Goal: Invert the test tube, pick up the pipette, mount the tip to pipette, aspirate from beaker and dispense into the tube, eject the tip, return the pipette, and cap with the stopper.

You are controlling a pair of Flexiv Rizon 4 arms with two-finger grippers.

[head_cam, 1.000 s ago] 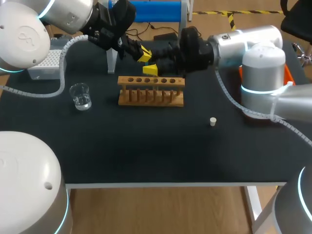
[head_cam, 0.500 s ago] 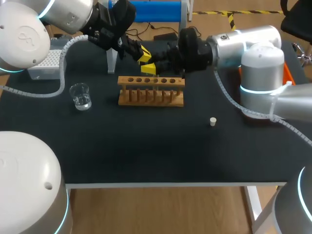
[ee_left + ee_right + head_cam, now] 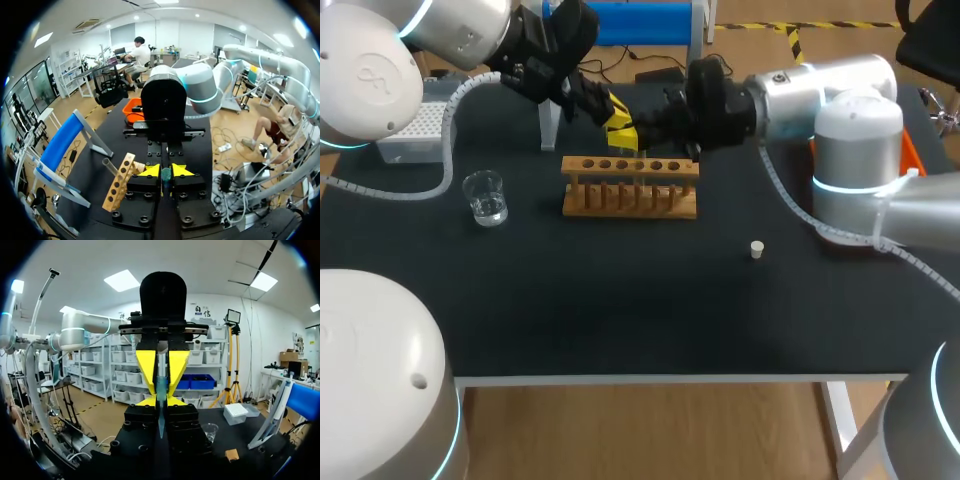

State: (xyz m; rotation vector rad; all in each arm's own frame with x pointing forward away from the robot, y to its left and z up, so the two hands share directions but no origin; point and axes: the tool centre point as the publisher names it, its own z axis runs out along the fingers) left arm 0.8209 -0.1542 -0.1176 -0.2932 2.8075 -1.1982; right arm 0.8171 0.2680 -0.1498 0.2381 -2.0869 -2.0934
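You seem mid-handover of the pipette, left gripper (image 3: 165, 171) and right gripper (image 3: 161, 401) both clamped on it above the rack (image 3: 630, 186); next, 1 must let go.

The black table (image 3: 620, 310) carries a wooden rack (image 3: 631, 186) near its middle; a glass beaker (image 3: 485, 197) stands well apart to the rack's left; a small white stopper (image 3: 757, 249) lies alone toward the right; a tip box (image 3: 415, 125) sits at the far left edge; something orange (image 3: 912, 152), possibly a tray, shows behind the right arm.
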